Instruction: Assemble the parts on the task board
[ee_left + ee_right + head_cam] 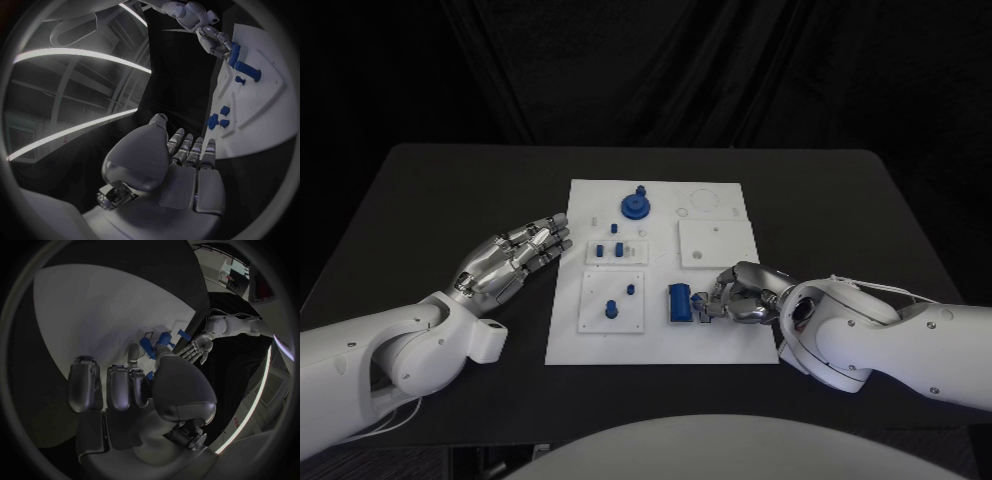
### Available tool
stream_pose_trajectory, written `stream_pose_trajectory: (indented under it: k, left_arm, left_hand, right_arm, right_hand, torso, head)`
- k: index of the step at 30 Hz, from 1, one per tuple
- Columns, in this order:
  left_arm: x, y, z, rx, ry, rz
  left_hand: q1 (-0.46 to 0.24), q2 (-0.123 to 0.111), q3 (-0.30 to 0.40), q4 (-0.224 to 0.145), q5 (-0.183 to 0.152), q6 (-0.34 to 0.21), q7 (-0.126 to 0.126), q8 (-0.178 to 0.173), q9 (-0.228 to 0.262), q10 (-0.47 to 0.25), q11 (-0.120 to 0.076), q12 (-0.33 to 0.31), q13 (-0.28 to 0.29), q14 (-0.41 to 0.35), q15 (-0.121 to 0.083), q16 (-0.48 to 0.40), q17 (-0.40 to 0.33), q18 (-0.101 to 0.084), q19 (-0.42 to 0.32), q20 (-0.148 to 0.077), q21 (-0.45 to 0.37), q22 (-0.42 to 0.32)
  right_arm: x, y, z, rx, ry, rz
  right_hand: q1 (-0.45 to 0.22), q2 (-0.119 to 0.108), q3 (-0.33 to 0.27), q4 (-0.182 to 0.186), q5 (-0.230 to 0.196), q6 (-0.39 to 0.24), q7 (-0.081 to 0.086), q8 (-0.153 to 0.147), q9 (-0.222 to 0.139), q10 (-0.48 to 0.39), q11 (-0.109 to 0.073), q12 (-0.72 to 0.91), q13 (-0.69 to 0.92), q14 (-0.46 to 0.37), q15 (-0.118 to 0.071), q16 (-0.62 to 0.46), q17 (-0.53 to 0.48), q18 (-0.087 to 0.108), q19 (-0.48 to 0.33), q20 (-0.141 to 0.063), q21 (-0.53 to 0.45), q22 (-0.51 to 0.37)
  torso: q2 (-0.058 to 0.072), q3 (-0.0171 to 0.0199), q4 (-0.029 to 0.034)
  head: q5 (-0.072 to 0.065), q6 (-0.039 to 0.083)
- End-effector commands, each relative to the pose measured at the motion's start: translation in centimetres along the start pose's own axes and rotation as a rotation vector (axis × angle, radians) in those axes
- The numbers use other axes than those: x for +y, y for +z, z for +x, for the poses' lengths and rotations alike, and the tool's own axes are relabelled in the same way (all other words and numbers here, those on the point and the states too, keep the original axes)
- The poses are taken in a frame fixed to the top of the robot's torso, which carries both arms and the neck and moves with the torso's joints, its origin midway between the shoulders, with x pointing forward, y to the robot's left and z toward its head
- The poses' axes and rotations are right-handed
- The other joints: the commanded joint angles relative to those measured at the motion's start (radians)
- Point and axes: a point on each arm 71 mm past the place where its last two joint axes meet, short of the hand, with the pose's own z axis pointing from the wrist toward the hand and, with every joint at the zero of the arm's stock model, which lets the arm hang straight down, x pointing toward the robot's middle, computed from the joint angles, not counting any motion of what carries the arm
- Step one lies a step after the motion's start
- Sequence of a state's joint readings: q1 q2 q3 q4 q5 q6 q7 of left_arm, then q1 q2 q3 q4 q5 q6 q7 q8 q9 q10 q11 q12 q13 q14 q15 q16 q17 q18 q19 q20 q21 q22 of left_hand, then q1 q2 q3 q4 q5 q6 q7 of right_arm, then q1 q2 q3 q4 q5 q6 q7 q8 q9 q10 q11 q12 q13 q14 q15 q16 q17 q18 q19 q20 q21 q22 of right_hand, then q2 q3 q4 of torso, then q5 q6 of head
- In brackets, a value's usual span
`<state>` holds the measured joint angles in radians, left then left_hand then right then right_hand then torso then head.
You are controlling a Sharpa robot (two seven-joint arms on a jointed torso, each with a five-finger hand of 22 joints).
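Head view: my right hand (740, 293) is gripping a small blue part beside the blue cylinder at the task board's (718, 345) five o'clock, probably to seat it; my left hand (514, 257) is waiting open at nine o'clock on the counter (430, 200)

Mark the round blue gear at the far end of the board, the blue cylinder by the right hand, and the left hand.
round blue gear (635, 206): head view, on its disc.
blue cylinder (678, 301): head view, mid-body.
left hand (514, 256): head view, on the palm.
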<state>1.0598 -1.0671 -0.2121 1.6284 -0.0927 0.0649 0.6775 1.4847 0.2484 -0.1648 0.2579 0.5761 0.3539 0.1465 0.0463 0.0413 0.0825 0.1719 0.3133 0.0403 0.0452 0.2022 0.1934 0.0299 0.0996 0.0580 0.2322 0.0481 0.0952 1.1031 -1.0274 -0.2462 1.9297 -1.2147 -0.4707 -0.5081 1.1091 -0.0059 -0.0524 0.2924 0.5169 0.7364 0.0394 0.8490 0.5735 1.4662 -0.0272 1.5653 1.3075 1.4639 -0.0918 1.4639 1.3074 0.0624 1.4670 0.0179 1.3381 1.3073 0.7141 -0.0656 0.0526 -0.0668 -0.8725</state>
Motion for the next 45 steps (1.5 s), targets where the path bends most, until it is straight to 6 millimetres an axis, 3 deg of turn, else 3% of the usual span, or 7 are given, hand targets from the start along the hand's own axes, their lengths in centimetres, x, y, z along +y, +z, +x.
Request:
stream_pose_trajectory:
  k: [1,5,16,19,28,37,45]
  left_arm:
    - [-0.04,0.04,0.14,0.011,-0.011,0.011]
    - [-0.01,0.04,0.14,0.012,-0.012,0.008]
    - [0.03,0.03,0.13,0.013,-0.013,0.002]
    - [0.04,0.04,0.15,0.014,-0.014,0.001]
    - [0.07,0.03,0.15,0.01,-0.031,-0.003]
    - [0.08,0.02,0.15,0.007,-0.04,-0.005]
    - [0.09,-0.01,0.12,0.004,-0.04,-0.008]
  left_hand:
    - [0.011,-0.002,0.004,0.0,0.004,0.002,0.033,0.006,0.001,-0.001,0.001,0.005,0.001,-0.001,0.008,0.006,0.001,0.002,0.0,0.009,0.004,0.002]
    - [0.011,-0.002,0.004,0.0,0.004,0.002,0.033,0.006,0.001,-0.001,0.001,0.005,0.001,-0.001,0.008,0.006,0.001,0.002,0.0,0.009,0.004,0.002]
    - [0.012,-0.002,0.006,-0.001,0.004,0.0,0.034,0.006,0.001,-0.001,0.003,0.005,0.001,0.0,0.009,0.009,0.001,0.002,0.001,0.01,0.005,0.002]
    - [0.012,-0.002,0.006,-0.001,0.004,0.0,0.034,0.006,0.001,-0.001,0.003,0.005,0.001,0.0,0.009,0.009,0.001,0.002,0.001,0.01,0.005,0.002]
    - [0.012,-0.002,0.012,-0.002,0.004,0.002,0.036,0.006,0.001,0.001,0.012,0.014,0.003,0.005,0.016,0.022,0.003,0.0,0.003,0.015,0.006,0.004]
    - [0.012,-0.003,0.016,-0.003,0.005,0.007,0.04,0.008,0.002,0.008,0.021,0.028,0.005,0.01,0.017,0.031,0.005,0.0,0.005,0.016,0.007,0.005]
    - [0.012,-0.004,0.018,-0.003,0.006,0.013,0.044,0.009,0.003,0.009,0.024,0.033,0.005,0.011,0.017,0.035,0.005,0.0,0.005,0.016,0.008,0.005]
  right_arm:
    - [0.03,-0.05,0.03,-0.007,0.0,0.0]
    - [0.08,-0.05,0.06,-0.005,0.001,-0.002]
    - [0.3,-0.12,0.05,-0.013,0.019,-0.021]
    - [0.32,-0.12,0.07,-0.012,0.02,-0.022]
    - [0.39,-0.13,0.11,-0.009,0.029,-0.028]
    - [0.57,-0.25,0.13,-0.013,0.041,-0.039]
    - [0.6,-0.39,0.29,-0.002,0.041,-0.034]
  right_hand:
    - [-0.002,0.01,-0.008,0.0,0.016,0.006,-0.007,0.002,0.002,0.105,-0.011,0.005,0.263,0.062,-0.007,-0.005,0.004,-0.006,0.021,-0.005,-0.005,0.188]
    - [-0.003,0.012,-0.008,0.0,0.023,0.008,-0.008,0.003,0.003,0.105,-0.011,0.005,0.263,0.062,-0.008,-0.004,0.005,-0.006,0.022,-0.005,-0.005,0.188]
    - [0.033,0.01,0.029,-0.001,0.201,0.023,-0.018,-0.014,0.003,0.105,-0.021,0.005,0.263,0.064,-0.016,-0.001,0.011,-0.007,0.025,-0.013,-0.001,0.19]
    - [0.056,-0.001,0.056,-0.003,0.259,0.023,-0.016,-0.04,-0.009,0.105,-0.02,0.005,0.263,0.064,-0.016,-0.001,0.011,-0.007,0.025,-0.015,-0.001,0.19]
    - [0.138,-0.035,0.12,-0.025,0.346,0.039,-0.012,-0.085,-0.035,0.105,-0.017,0.005,0.263,0.063,-0.013,-0.003,0.008,-0.007,0.024,-0.012,-0.003,0.19]
    - [0.18,-0.042,0.159,-0.038,0.359,0.057,-0.015,-0.083,-0.034,0.105,-0.019,0.005,0.263,0.064,-0.015,0.0,0.013,-0.008,0.026,-0.013,0.001,0.191]
    - [0.168,-0.065,0.167,-0.02,0.32,0.085,-0.028,-0.055,-0.01,0.105,-0.03,0.005,0.263,0.064,-0.023,0.001,0.015,-0.008,0.026,-0.019,0.003,0.192]
  torso:
    - [0.0,0.0004,-0.0004]
    - [0.0,0.0002,-0.0008]
    - [0.0,-0.0001,-0.0011]
    - [0.0,0.0001,-0.0003]
    - [0.0,0.0001,-0.0008]
    - [0.0,0.0001,-0.0004]
    - [0.0,0.0,-0.0008]
  head:
    - [0.0,0.0]
    - [0.0,0.0]
    - [0.0,0.0]
    - [-0.001,0.0]
    - [0.0,0.0]
    - [0.002,0.0]
    - [0.001,0.0]
